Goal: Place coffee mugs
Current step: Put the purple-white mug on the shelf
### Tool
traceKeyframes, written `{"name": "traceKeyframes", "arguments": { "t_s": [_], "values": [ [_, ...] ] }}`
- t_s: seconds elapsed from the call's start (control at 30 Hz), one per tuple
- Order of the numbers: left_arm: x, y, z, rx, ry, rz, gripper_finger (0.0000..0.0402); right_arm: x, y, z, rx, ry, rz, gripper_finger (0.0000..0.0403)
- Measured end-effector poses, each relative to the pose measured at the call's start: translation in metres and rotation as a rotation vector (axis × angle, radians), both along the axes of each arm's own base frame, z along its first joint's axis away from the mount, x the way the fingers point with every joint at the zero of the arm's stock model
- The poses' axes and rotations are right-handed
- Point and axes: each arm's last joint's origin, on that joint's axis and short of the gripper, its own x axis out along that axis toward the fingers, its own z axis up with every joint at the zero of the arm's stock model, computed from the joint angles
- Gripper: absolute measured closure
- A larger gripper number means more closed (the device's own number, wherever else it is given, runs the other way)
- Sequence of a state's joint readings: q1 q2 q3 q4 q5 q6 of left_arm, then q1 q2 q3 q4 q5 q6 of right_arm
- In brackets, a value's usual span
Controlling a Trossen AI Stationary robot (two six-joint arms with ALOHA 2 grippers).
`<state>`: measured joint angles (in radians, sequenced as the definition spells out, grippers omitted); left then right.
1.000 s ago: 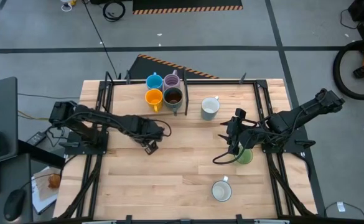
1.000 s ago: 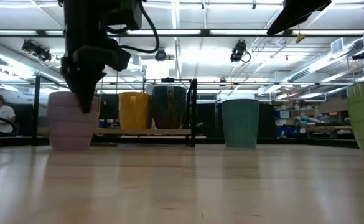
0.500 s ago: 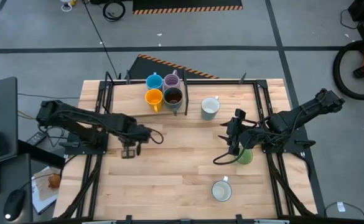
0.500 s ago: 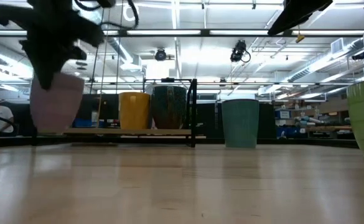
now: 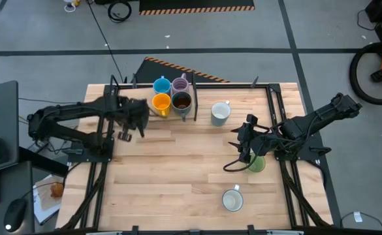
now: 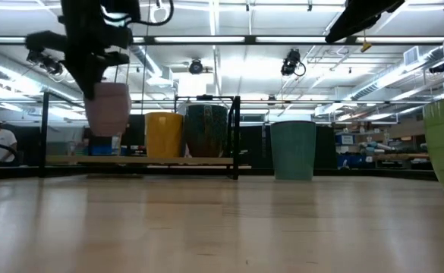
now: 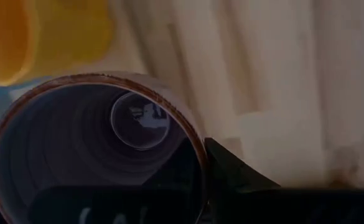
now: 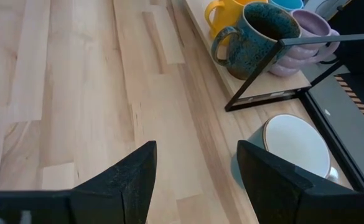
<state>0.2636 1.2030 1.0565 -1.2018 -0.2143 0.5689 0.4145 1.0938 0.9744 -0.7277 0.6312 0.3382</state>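
L gripper [image 6: 100, 95] clamped on lilac mug [image 6: 108, 108], held above table [image 5: 177, 176], just left of orange mug [image 5: 161, 103] on shelf [image 8: 266, 84]. R gripper [image 8: 194, 180] w/ fingers wide, empty, beside green mug [image 5: 258, 164].

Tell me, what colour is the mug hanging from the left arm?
Pale lilac mug, clearest in the low view.

No words, labels, brand names, numbers or signs are legible in any of the four views.
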Motion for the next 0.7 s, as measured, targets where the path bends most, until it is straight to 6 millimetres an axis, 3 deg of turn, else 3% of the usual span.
{"name": "traceKeyframes", "arguments": {
  "t_s": [0.23,0.47,0.7],
  "values": [
    [-0.007,0.046,0.001,-0.034,-0.102,0.071,0.038,0.0,0.0,0.0,-0.001,-0.004,-0.005,0.0174],
    [-0.02,0.079,0.001,-0.017,-0.15,0.117,0.038,0.002,-0.004,0.001,0.001,-0.01,-0.024,0.0174],
    [-0.013,0.11,-0.007,0.0,-0.123,0.125,0.038,0.003,-0.008,0.001,0.0,-0.01,-0.045,0.0174]
  ]
}}
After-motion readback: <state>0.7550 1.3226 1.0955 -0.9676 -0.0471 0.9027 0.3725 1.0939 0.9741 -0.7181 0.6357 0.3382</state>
